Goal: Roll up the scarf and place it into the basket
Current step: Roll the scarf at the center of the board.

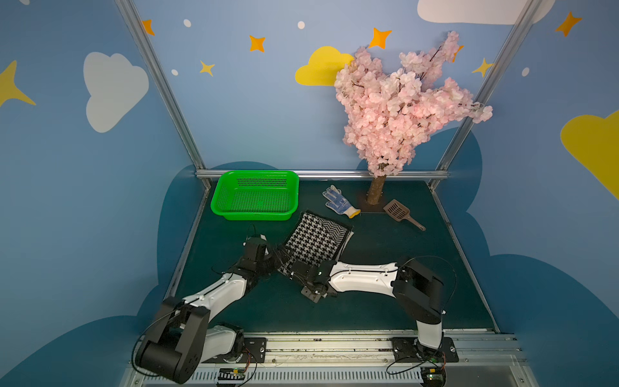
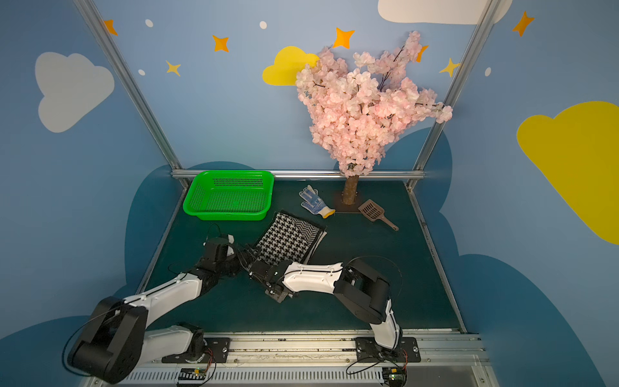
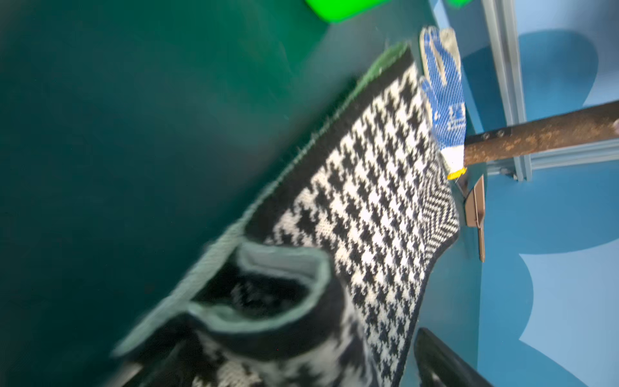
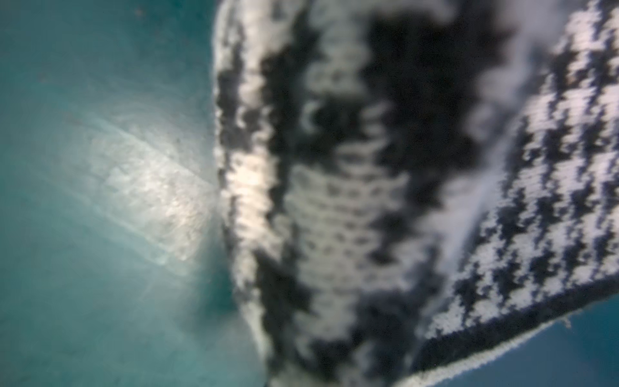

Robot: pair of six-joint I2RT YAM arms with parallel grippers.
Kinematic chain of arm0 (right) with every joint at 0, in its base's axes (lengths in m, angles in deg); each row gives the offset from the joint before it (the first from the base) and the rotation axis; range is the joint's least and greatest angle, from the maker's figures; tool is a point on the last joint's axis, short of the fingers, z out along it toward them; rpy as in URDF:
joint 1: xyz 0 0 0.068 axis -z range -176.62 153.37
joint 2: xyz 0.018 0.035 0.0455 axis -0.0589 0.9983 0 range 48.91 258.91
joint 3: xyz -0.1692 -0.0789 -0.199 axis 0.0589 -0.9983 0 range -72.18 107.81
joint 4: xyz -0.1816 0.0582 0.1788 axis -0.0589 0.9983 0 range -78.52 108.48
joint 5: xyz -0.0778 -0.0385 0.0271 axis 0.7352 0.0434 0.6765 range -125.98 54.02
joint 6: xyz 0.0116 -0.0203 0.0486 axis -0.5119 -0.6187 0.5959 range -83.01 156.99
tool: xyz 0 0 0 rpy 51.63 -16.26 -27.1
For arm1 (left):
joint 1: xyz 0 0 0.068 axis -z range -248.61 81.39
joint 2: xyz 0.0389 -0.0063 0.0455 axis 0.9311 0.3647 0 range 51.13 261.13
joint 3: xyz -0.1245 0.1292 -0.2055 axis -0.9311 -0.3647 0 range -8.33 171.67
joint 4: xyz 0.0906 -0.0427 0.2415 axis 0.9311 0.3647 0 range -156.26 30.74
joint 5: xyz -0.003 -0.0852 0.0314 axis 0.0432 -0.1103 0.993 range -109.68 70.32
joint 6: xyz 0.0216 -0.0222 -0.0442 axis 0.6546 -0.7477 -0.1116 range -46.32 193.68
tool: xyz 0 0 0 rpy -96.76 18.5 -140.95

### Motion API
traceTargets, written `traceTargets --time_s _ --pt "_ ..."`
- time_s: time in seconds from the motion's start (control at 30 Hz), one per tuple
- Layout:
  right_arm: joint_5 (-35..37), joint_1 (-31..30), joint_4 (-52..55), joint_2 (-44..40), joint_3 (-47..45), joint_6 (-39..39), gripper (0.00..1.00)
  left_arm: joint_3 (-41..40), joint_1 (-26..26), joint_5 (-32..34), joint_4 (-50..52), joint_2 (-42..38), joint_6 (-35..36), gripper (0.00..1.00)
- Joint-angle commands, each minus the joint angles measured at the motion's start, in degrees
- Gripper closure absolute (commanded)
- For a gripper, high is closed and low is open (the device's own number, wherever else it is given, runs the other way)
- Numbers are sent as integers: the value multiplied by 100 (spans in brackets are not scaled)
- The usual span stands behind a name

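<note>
My right pincer (image 1: 290, 270) clamps the scarf (image 1: 315, 244) at its six-o'clock edge; left pincer (image 1: 276, 256) gapes wide alongside, basket (image 1: 254, 216) at eleven.

Black-and-white houndstooth scarf (image 1: 310, 243); bright green basket (image 1: 256, 217)

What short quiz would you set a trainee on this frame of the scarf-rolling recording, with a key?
1. True or false: the scarf lies inside the basket.
2. Which thing lies between the basket and the tree trunk? A) glove B) scoop C) scarf
3. Short answer: which pattern faces up over most of the scarf?
Key: 1 false, it lies on the table in front of the basket; 2 A; 3 houndstooth.
</note>
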Motion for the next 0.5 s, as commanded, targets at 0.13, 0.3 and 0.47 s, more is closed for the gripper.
traceTargets --time_s 0.13,0.3,0.47 --pt "-3266 884 -83 -666 105 365 97 392 -237 265 1838 -2097 403 0" --pt "-5030 1385 22 -578 467 511 95 187 -241 -139 1715 -2378 498 0" --pt "-5946 1682 131 -126 712 664 93 -316 -235 -924 507 -2311 439 0"
